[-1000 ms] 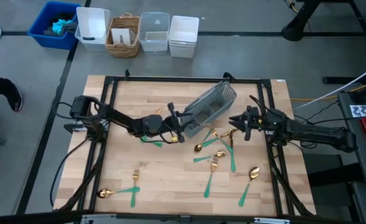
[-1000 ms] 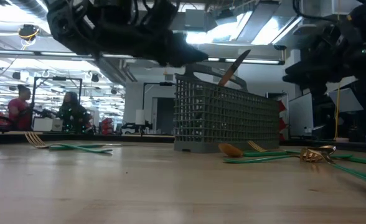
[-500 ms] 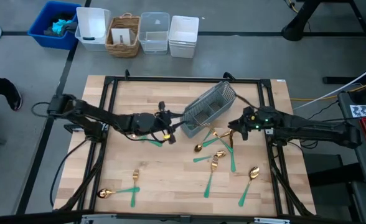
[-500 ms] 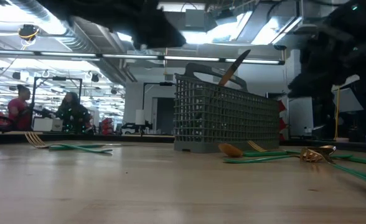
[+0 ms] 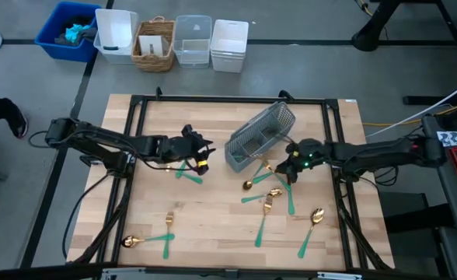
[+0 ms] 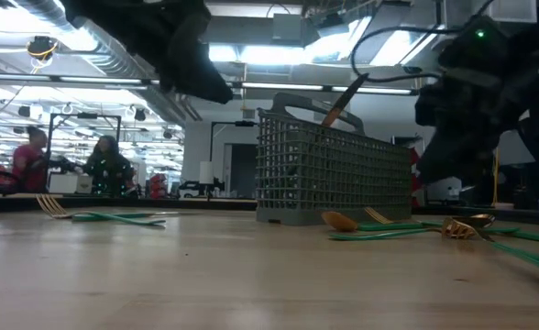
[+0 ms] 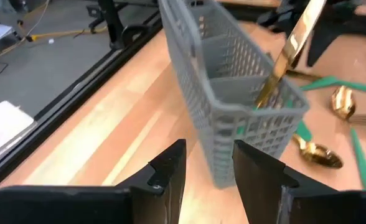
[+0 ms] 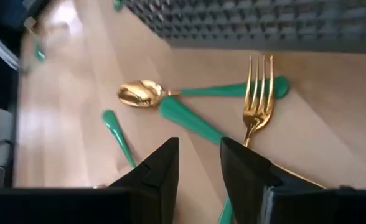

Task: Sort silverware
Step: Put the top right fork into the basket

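1. From above, the grey wire-mesh rectangular caddy [image 5: 260,136] sits slanted on the pale wooden table [image 5: 151,210], with the two dark arms reaching in from either side.
2. The left gripper [image 5: 200,158] hangs just beside the caddy's near end; the left wrist view shows its fingers [image 7: 168,171] parted and empty, a clear gap between them, aimed at the caddy's short wall.
3. That wrist view gives what the overhead hides: a gold-headed piece [image 7: 287,55] stands tilted inside a caddy compartment, head up. The low view confirms it, poking above the rim [image 6: 341,99].
4. The right gripper [image 5: 288,165] is over the cluster of gold-headed, teal-handled silverware [image 5: 269,194] just beside the caddy. Its fingers [image 8: 159,167] are spread and holding nothing.
5. The right wrist view shows a gold fork [image 8: 258,99] and a gold spoon [image 8: 140,93] with green handles crossing on the wood below it, detail the overhead blurs.
6. The overhead shows the strays: a fork [image 5: 169,231] and spoon [image 5: 132,241] near the table's front left corner, another spoon [image 5: 312,224] front right, and a green-handled piece [image 5: 186,173] under the left gripper.
7. The low view alone shows people [image 6: 31,156] far off in the room behind.
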### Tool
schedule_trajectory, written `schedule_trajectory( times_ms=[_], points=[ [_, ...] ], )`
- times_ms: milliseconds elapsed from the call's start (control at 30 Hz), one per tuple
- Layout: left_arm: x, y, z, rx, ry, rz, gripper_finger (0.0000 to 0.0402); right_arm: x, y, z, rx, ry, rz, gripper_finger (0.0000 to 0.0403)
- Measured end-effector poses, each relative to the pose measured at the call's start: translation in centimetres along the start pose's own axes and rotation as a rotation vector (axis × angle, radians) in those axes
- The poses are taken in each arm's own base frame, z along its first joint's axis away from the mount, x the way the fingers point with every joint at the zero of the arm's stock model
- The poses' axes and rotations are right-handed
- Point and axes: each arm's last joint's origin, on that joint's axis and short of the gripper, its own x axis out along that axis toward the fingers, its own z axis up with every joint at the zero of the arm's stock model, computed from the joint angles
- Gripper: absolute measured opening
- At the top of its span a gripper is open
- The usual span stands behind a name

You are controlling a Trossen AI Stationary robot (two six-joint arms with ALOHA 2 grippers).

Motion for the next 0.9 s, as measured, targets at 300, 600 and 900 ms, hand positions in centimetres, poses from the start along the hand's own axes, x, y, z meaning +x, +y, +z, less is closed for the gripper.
schedule_trajectory(
  times_ms=[300,600,900],
  points=[
    [0.2,0.5,-0.2,0.008,0.026,0.02,0.0123,2.5,2.5,0.1,-0.086,0.16,-0.254,0.012],
    [0.2,0.5,-0.6,0.024,0.065,0.026,0.0123,4.9,2.6,-0.2,-0.107,0.255,-0.352,0.012],
    [0.2,0.5,-0.7,0.023,0.071,0.027,0.0123,5.7,2.1,-0.5,-0.114,0.267,-0.407,0.0119]
  ],
)
